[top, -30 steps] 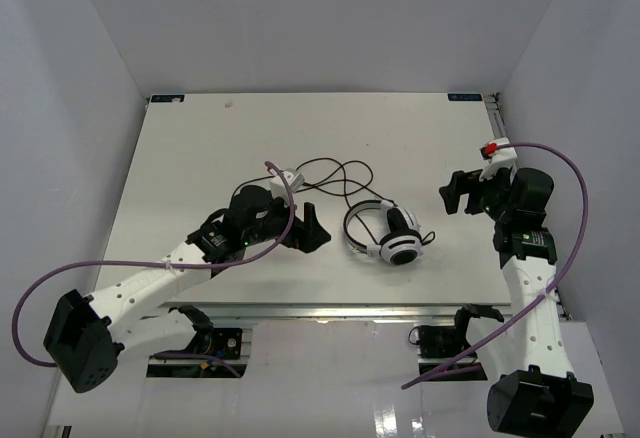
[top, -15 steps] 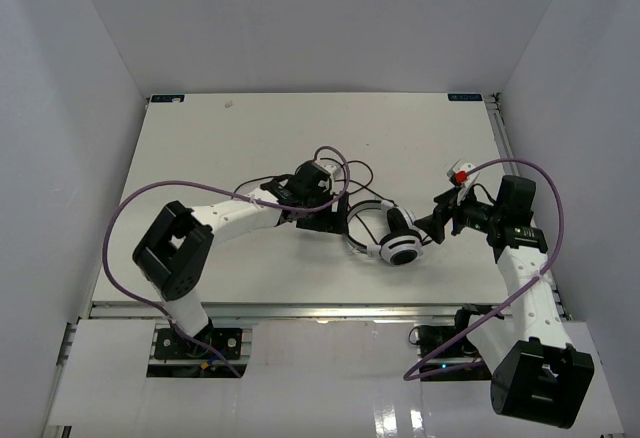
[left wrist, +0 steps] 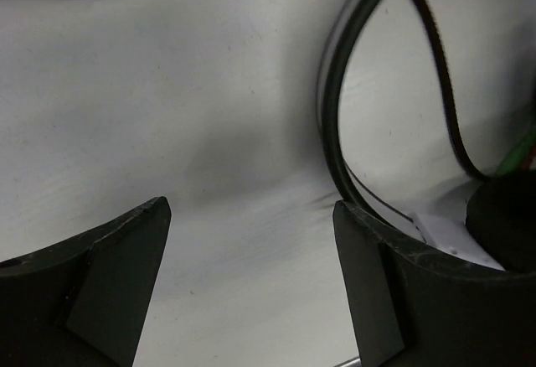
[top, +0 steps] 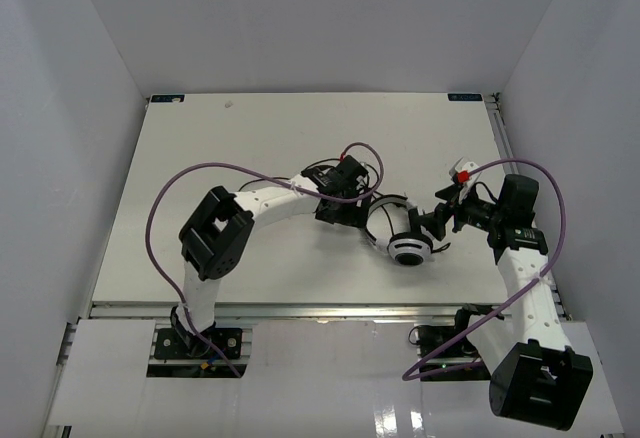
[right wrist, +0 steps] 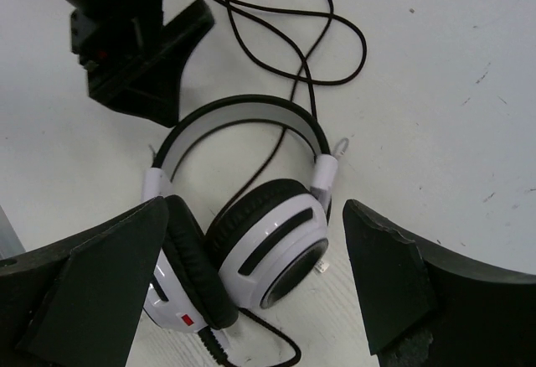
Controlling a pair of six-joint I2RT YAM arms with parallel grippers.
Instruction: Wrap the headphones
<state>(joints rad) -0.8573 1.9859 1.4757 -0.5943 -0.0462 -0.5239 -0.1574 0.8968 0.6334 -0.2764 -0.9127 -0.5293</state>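
Headphones (top: 398,234) are lying right of the table's (top: 230,138) middle, somewhat nearer its near edge, with the ear cups (right wrist: 266,245) folded together and the headband (right wrist: 243,114) arching toward the far-left corner. The cord (right wrist: 328,25) is trailing in loose loops toward the far edge, not yet wound around anything.

Both arms are closing in. A second ago the left gripper (left wrist: 251,283) was sitting just left of the headphones; now it is reaching across and hovering just beside the headband, its jaws spread wide with only bare table between them. One finger is overlapping the band in the wrist view, but whether it is touching cannot be told. The right gripper (right wrist: 251,300) is coming in from the right edge and is now hanging close over the ear cups, its jaws also spread and holding nothing. The headphones seem to be sitting slightly nearer the right edge than before, though only slightly.

For the task, this is reading as the end of the approach: neither gripper is gripping yet, so the wrapping itself is not yet begun. The likely next need is one gripper steadying the headphones while the other is picking up the slack cord.
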